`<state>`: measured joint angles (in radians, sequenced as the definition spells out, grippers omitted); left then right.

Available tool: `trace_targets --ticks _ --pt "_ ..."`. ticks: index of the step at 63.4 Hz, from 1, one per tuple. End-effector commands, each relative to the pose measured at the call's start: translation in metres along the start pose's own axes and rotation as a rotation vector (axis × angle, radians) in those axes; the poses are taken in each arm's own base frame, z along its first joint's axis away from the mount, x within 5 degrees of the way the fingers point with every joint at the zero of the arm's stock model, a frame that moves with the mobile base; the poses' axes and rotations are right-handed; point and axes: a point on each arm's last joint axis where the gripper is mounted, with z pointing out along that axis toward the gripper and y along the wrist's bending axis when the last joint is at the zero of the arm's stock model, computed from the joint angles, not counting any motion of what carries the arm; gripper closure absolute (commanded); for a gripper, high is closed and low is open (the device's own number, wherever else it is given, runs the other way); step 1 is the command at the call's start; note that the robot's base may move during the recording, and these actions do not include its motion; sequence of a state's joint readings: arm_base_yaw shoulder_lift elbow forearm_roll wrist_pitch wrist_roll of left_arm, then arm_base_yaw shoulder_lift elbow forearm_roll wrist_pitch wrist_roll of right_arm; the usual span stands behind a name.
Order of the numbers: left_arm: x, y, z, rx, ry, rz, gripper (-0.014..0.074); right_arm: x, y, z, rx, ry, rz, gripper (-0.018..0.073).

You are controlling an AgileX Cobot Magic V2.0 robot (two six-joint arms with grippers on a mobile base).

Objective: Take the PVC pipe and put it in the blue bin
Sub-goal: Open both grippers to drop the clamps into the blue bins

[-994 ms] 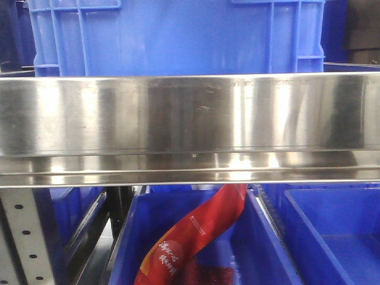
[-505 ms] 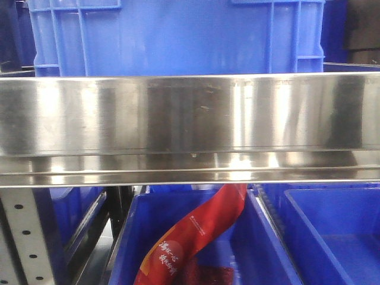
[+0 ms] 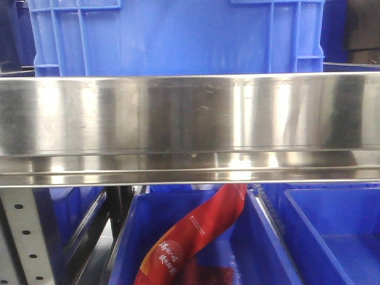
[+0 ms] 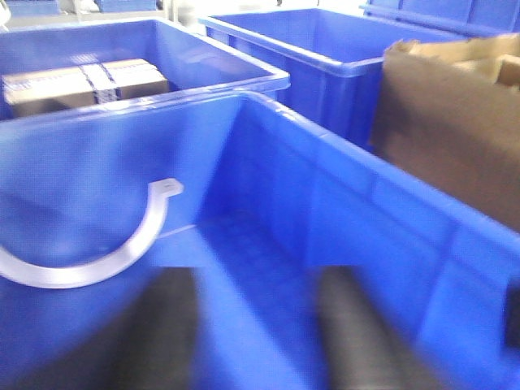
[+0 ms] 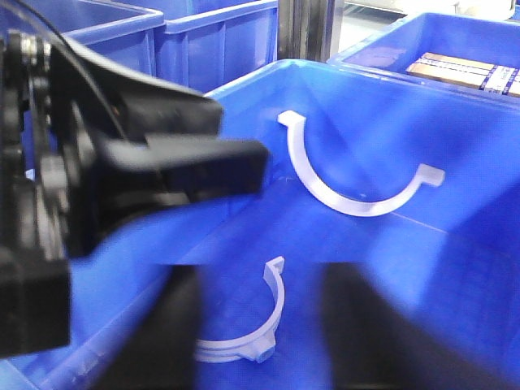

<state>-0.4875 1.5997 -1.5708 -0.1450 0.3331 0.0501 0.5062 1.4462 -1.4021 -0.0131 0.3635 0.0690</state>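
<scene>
Front cam shows no change across the last second: steel shelf edge (image 3: pixel 190 127) fills the frame, blue crate (image 3: pixel 178 35) on top, red bag (image 3: pixel 196 237) in a lower bin (image 3: pixel 267 237). No arm visible there, so it's useless for tracking this step.

Wrist cams are what I go by. Left pincer (image 4: pixel 252 333): fingers blurred at the bottom of frame, apart, nothing between them, hanging over the blue bin (image 4: pixel 366 187). One white curved pipe clamp (image 4: pixel 97 252) lies inside against the far wall, clear of the fingers. Cardboard box (image 4: pixel 81 81) sits in the bin behind, brown paper bag (image 4: pixel 455 122) to the side.

Right pincer (image 5: pixel 260 325): also apart and empty, fingers blurred. Below it two white half-ring pieces: a large one (image 5: pixel 357 179) leaning on the far wall, a small one (image 5: pixel 252 325) on the floor of the bin (image 5: pixel 487 260), roughly between the fingers. The other arm (image 5: pixel 122 179) crowds the left of that view.

My read: no grasp yet, neither arm is carrying. Small piece looks like the nearest pick. Collision risk between arms is the main worry.
</scene>
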Motion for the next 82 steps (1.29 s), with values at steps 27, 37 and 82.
trace_targets --ticks 27,37,82 --pt "-0.027 -0.009 -0.052 0.031 -0.036 -0.007 0.0707 -0.018 0.002 -0.037 -0.004 -0.047 -0.01 0.0721" --pt "-0.037 -0.013 -0.099 0.038 0.008 0.016 0.0707 -0.029 0.002 -0.08 -0.003 -0.062 -0.009 0.0721" --pt "0.085 0.0 -0.201 -0.001 -0.263 -0.011 0.0707 0.079 -0.004 -0.155 -0.031 -0.268 0.037 0.0721"
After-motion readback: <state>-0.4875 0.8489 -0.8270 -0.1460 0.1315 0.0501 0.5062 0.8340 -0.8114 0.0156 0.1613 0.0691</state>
